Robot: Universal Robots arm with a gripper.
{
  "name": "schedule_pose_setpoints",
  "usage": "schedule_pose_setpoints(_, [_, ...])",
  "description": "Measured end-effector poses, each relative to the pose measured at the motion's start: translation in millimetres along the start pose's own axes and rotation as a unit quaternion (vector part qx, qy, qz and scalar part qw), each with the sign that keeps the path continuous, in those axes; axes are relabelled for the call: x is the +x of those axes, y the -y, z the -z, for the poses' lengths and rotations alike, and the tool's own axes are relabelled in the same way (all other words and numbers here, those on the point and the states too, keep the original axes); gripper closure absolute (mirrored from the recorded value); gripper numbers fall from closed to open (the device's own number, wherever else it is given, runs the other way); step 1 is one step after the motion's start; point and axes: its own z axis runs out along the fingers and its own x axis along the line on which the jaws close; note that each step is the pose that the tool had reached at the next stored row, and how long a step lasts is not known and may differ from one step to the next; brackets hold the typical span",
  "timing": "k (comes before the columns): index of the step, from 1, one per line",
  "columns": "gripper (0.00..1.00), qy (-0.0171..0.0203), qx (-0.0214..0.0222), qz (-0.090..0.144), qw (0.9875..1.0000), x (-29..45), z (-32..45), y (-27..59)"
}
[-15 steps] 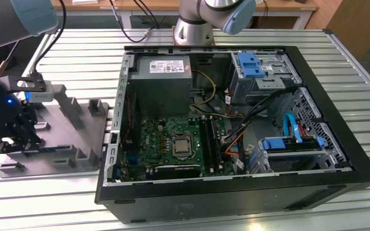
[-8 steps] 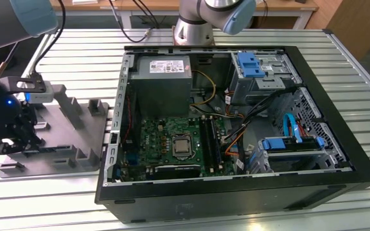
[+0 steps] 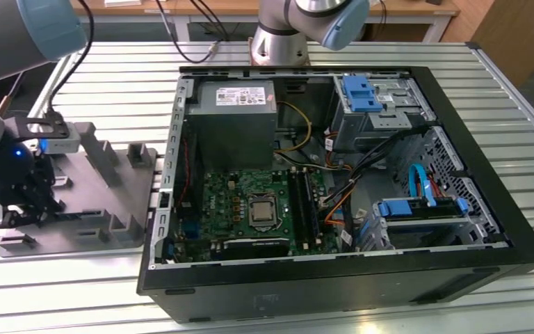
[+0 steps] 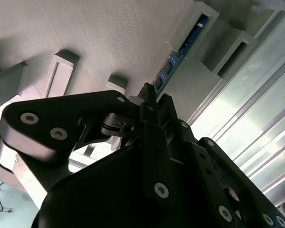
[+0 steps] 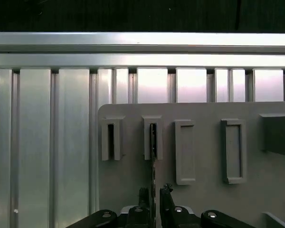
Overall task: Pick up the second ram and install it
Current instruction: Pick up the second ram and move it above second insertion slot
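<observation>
Near, at the exterior view's left: gripper is down over the grey tray, which lies flat on the slatted bench.

The second ram stands on its long edge. Its far end is seated in a slotted rib of the tray and its near end runs in between the jaws. The ribs hold the strip upright, so both flat faces are open to a side grasp.

Jaws are drawn in narrow, one on each side of the strip. In both wrist views they look close to it, but they are still part open and not yet clamped on it. The strip is not yet lifted out of its slot.

An empty slotted rib stands just beside it.

Further right: the open computer case lies on its side, so the green board faces up and can be reached from above. Its long black memory sockets sit right of the processor. Cannot tell whether one is filled.

Far: power supply, then the arm base beyond the case.
</observation>
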Motion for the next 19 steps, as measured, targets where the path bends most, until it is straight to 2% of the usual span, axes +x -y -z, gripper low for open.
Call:
schedule_pose_setpoints(6, [0.76,0.0000,-0.0002,0.003,1.0000,0.2,-9.7,0.2])
schedule_pose_setpoints(12, [0.76,0.0003,-0.0002,0.003,1.0000,0.1,-9.7,0.2])
schedule_pose_setpoints(13, [0.78,0.0004,-0.0002,0.003,1.0000,0.1,-9.7,0.2])
schedule_pose_setpoints(14, [0.84,0.0005,-0.0002,0.003,1.0000,0.2,-9.7,0.2])
schedule_pose_setpoints(19, [0.86,0.0008,-0.0002,0.003,1.0000,0.2,-9.7,0.2])
